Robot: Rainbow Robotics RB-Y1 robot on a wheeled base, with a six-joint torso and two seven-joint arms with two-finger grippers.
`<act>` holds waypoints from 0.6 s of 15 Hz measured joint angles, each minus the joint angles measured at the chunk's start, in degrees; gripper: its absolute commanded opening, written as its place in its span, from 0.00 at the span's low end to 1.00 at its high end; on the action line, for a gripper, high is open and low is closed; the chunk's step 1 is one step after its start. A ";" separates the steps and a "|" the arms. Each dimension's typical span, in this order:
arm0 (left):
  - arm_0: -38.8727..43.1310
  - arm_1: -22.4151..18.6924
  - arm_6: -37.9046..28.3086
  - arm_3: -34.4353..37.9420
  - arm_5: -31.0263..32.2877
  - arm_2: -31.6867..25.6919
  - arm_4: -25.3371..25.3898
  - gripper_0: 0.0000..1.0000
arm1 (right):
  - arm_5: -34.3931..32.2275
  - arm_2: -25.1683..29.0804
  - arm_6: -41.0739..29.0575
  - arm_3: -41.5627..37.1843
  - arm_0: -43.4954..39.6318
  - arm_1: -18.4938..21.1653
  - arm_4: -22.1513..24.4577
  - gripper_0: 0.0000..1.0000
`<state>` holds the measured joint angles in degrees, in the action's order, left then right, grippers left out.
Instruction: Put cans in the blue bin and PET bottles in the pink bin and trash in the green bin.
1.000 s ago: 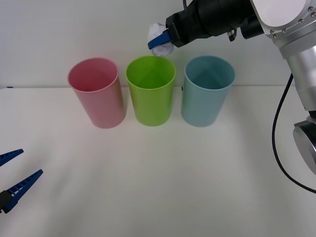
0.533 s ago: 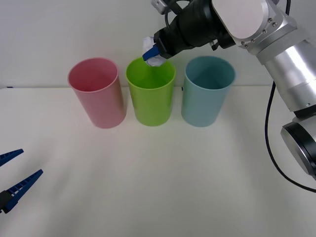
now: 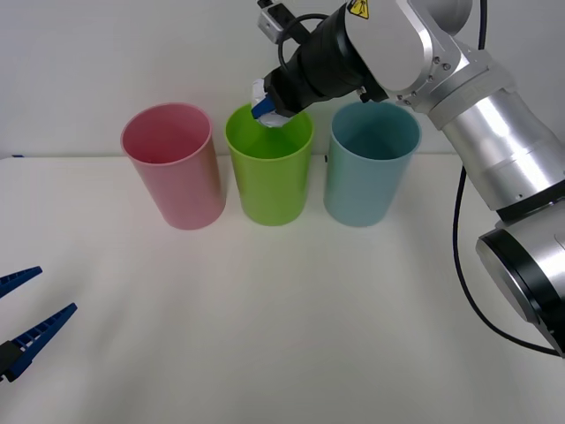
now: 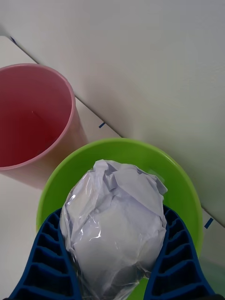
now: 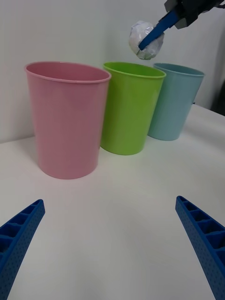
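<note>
Three bins stand in a row at the back of the table: the pink bin [image 3: 172, 165], the green bin [image 3: 269, 163] and the blue bin [image 3: 371, 162]. My right gripper [image 3: 267, 108] hangs just above the green bin's mouth, shut on the trash [image 4: 115, 220], a crumpled whitish wad wrapped in clear plastic. From the left wrist view the trash [image 5: 145, 40] hovers over the green bin [image 5: 131, 108], a little above its rim. My left gripper [image 3: 25, 322] is held open well above the table's near left.
A white wall rises right behind the bins. The right arm [image 3: 459, 97] reaches over the blue bin from the right. White tabletop [image 3: 282, 318] spreads in front of the bins.
My right gripper has carried the trash leftward and down, from above the green bin's right rim to over its mouth. The left gripper has not moved.
</note>
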<state>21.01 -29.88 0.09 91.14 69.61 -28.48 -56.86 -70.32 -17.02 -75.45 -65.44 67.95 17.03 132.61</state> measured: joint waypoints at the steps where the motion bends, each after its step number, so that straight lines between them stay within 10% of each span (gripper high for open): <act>1: 0.00 0.00 0.00 0.00 0.00 0.00 0.00 0.96 | 0.01 -0.28 -0.03 0.08 0.00 -0.06 0.34 0.00; 9: 0.00 0.00 0.00 0.00 0.00 0.00 0.00 0.96 | 0.05 -1.23 0.01 0.82 0.00 -0.25 1.52 0.00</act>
<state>21.01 -29.88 0.09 91.14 69.61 -28.48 -56.86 -70.27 -18.25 -75.44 -64.62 67.95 16.78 134.13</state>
